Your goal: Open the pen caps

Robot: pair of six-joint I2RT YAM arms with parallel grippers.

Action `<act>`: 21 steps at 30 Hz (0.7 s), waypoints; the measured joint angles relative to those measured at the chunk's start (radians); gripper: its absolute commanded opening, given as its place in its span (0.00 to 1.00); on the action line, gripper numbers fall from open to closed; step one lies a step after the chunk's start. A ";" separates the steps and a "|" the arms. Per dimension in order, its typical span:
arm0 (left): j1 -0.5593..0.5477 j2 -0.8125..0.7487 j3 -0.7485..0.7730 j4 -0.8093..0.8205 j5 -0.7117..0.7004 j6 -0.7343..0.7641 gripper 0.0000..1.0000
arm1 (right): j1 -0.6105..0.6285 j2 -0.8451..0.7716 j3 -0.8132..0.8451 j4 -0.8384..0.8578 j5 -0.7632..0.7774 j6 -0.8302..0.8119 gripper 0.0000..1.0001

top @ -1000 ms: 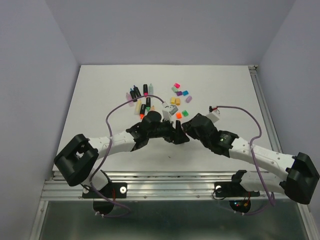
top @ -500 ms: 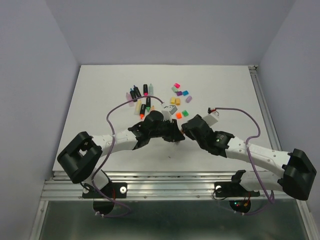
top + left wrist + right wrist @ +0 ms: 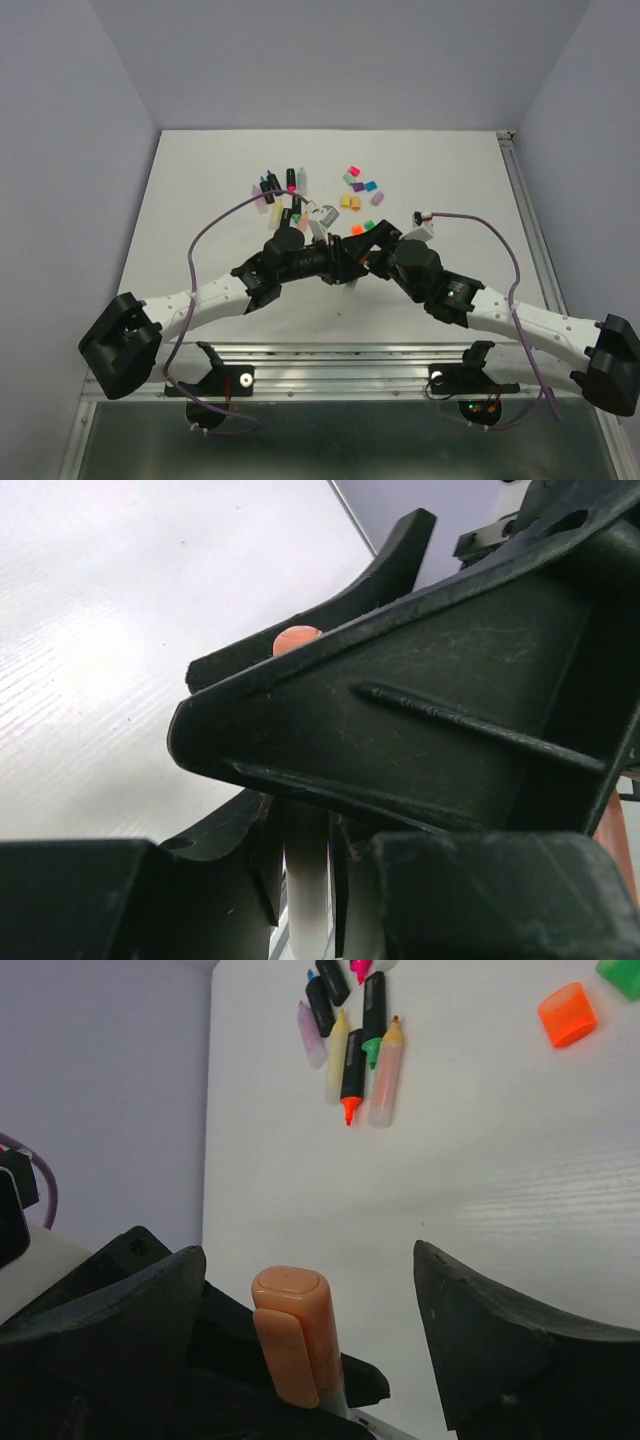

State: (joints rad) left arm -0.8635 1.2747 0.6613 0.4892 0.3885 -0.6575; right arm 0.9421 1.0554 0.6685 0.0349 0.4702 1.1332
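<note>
The left gripper [image 3: 338, 266] is clamped on the held pen [image 3: 305, 880], whose smooth, pale barrel stands pinched between the gripper's matte black fingers. On the upper end of the held pen sits the peach cap [image 3: 292, 1332]. It is a glossy, rounded plastic sleeve with a flat clip down one face, and it is not yet pulled off.

The right gripper [image 3: 308, 1260] has its jaws spread wide. Its thick, wedge-shaped fingers [image 3: 120, 1320] stand one on each side of the held pen, with a clear gap to the cap on both sides. In the left wrist view a scuffed, ribbed slab of black plastic crosses in front of the held pen, and only the domed tip of the cap shows above it.

Beyond the held pen and to the left, the other pens [image 3: 280, 195] lie in a loose bundle on the faintly grained white table [image 3: 450, 170]. They are stubby cylinders, some black-barrelled and some pastel and translucent, with bare tips in orange, green, pink and blue.

Beyond the held pen and to the right, the loose caps [image 3: 358, 188] lie scattered as small blocky pieces in bright colours. The orange cap [image 3: 567, 1013] and the green cap [image 3: 622, 968] lie nearest the held pen
</note>
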 measured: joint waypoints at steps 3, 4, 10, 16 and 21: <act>0.000 -0.050 -0.033 0.019 0.000 -0.018 0.00 | 0.002 -0.023 -0.042 0.082 -0.047 -0.042 1.00; 0.000 -0.067 -0.045 0.026 0.000 -0.026 0.00 | 0.002 -0.030 -0.054 0.103 -0.060 -0.051 1.00; -0.001 -0.111 -0.084 0.061 -0.002 -0.053 0.00 | 0.002 -0.080 -0.130 0.281 -0.158 -0.136 1.00; 0.000 -0.137 -0.096 0.073 0.016 -0.068 0.00 | 0.002 -0.104 -0.177 0.456 -0.252 -0.203 1.00; 0.000 -0.155 -0.097 0.093 0.053 -0.075 0.00 | 0.002 -0.114 -0.180 0.508 -0.311 -0.245 0.83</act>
State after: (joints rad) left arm -0.8639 1.1194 0.5648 0.5823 0.4419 -0.7326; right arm 0.9443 0.9409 0.4889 0.5430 0.1593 0.8883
